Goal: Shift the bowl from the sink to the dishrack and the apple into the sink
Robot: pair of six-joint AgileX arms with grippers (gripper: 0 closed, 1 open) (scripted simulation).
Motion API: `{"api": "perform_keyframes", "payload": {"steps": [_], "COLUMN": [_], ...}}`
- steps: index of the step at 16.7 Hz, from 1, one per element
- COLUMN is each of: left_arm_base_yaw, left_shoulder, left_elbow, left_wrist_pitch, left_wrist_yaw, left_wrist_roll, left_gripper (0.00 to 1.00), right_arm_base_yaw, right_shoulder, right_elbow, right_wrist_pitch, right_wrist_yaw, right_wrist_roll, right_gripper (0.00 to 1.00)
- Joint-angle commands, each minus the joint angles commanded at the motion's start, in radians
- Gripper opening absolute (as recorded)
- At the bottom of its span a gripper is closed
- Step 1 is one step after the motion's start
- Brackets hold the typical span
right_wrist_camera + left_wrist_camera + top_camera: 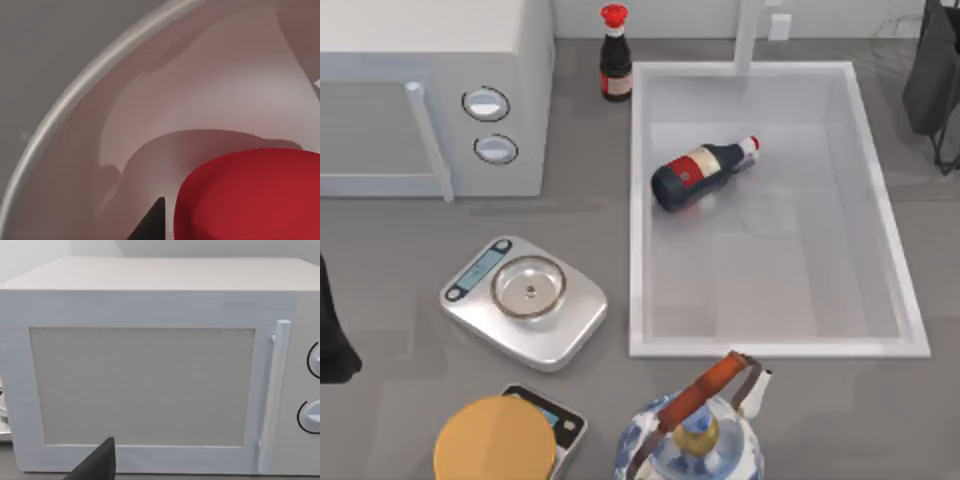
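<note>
red apple (250,195) sits right beside the right gripper (150,222), can't tell if it's pinched or loose. I'd confirm a firm hold, then lower it into the sink (887,200) clear of the lying bottle (705,172); left arm (332,345) idles at the table's left edge

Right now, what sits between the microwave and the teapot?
The kitchen scale with its silver pan, between microwave and teapot, in the top view.

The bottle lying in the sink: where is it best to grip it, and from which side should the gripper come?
The bottle lies on its side in the sink, neck toward the top view's upper right. Probably come from straight above and close across the dark body at its label: both round flanks are free there, while the thin neck would let it swing.
</note>
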Motion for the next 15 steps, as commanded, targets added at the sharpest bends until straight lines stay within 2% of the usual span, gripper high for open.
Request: {"api": "perform_keyframes", "payload": {"steps": [3, 8, 15], "left_arm_base_yaw": [0.000, 0.000, 0.000], "left_shoulder": [0.000, 0.000, 0.000], "left_elbow": [0.000, 0.000, 0.000], "left_wrist_pitch": [0.000, 0.000, 0.000], "left_wrist_yaw": [0.000, 0.000, 0.000], "left_wrist_roll": [0.000, 0.000, 0.000], "left_gripper": [1.00, 1.00, 1.00], "right_arm_base_yaw": [0.000, 0.000, 0.000], "right_shoulder": [0.058, 0.076, 0.076], "right_elbow": [-0.071, -0.090, -0.090], "right_wrist_pitch": [0.109, 0.129, 0.129], "right_wrist_yaw": [0.000, 0.000, 0.000], "right_wrist_roll": [0.002, 0.002, 0.002], "right_gripper": [1.00, 1.00, 0.47]}}
